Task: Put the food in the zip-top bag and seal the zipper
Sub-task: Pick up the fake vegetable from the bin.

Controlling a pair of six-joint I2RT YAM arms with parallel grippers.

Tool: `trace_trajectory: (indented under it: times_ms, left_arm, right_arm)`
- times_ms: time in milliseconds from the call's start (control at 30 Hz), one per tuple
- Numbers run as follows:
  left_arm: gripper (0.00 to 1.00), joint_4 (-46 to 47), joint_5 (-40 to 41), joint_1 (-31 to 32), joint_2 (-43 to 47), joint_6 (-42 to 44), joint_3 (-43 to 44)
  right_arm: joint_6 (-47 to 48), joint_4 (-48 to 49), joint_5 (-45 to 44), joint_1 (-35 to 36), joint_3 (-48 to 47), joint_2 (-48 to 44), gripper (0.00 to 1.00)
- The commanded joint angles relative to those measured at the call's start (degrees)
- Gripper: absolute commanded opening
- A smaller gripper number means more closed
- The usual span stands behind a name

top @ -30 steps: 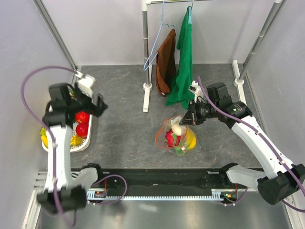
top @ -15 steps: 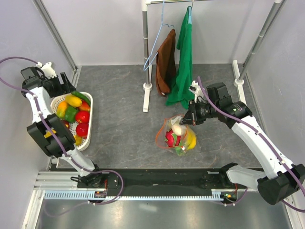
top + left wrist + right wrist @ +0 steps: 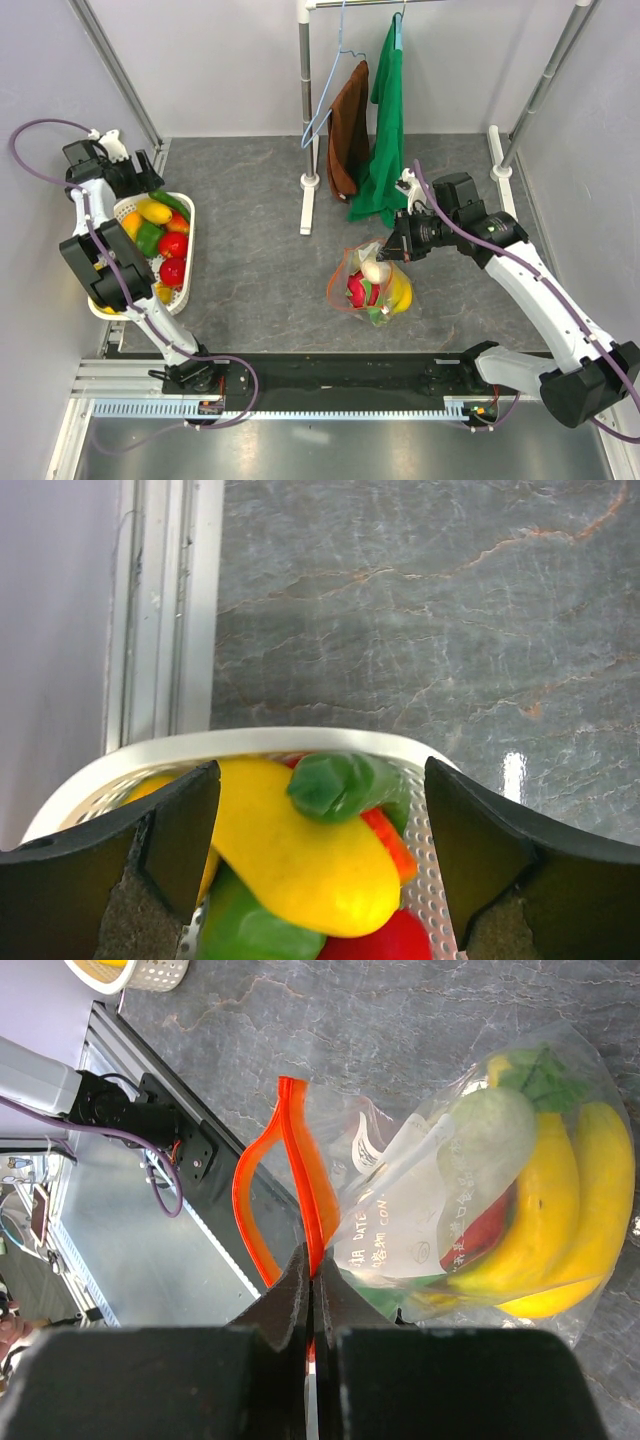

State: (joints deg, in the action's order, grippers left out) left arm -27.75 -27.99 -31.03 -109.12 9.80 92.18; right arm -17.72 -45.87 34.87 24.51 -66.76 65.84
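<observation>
The zip-top bag (image 3: pixel 372 283) lies on the grey table right of centre, with a yellow banana bunch (image 3: pixel 400 293), a whitish round piece (image 3: pixel 372 268) and a red piece (image 3: pixel 357 290) inside. My right gripper (image 3: pixel 393 252) is shut on the zipper (image 3: pixel 300 1160), pinching the red-orange strip at my fingertips (image 3: pixel 313 1270). The strip forms an open loop and no slider shows. The bag (image 3: pixel 420 1200) hangs crinkled from the jaws. My left gripper (image 3: pixel 320 780) is open and empty above the far end of a white basket (image 3: pixel 300 740) of food.
The basket (image 3: pixel 188 262) at the left edge holds a yellow piece (image 3: pixel 155 211), a green piece (image 3: pixel 148 238) and red pieces (image 3: pixel 172 245). A clothes rack at the back carries a brown cloth (image 3: pixel 348 130), a green cloth (image 3: pixel 385 130) and a blue hanger (image 3: pixel 320 110).
My left arm has swung from above the basket's right side to the far-left corner, and its gripper now hangs over the basket's far end. The right gripper and the bag have not moved.
</observation>
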Motion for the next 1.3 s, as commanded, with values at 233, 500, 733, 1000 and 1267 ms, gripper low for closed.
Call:
trace_trajectory:
  times_ms: [233, 500, 733, 1000, 1267]
  left_arm:
    - [0.77, 5.6, -1.89, 2.2, -2.76, -2.51, -2.0]
    - [0.6, 6.83, -6.11, 2.11, 0.57, -2.77, -6.13]
    - [0.35, 6.92, -7.87, 2.11, 2.95, -2.42, -6.58]
    - [0.18, 5.51, -11.12, 2.37, 10.92, -2.24, -5.87]
    - [0.15, -0.2, -21.22, 13.69, 34.65, 2.77, -10.7]
  right_arm:
    - [1.46, 1.39, -0.6, -0.34, -2.85, 1.57, 0.0]
    - [1.54, 1.57, -0.16, -0.34, -3.55, 2.8, 0.0]
    - [1.54, 2.36, 0.81, -0.34, -2.58, 2.62, 0.0]
    - [1.28, 2.54, 0.9, -0.34, -1.97, 1.48, 0.0]
    - [1.19, 2.45, 0.55, -0.43, -0.74, -0.01, 0.0]
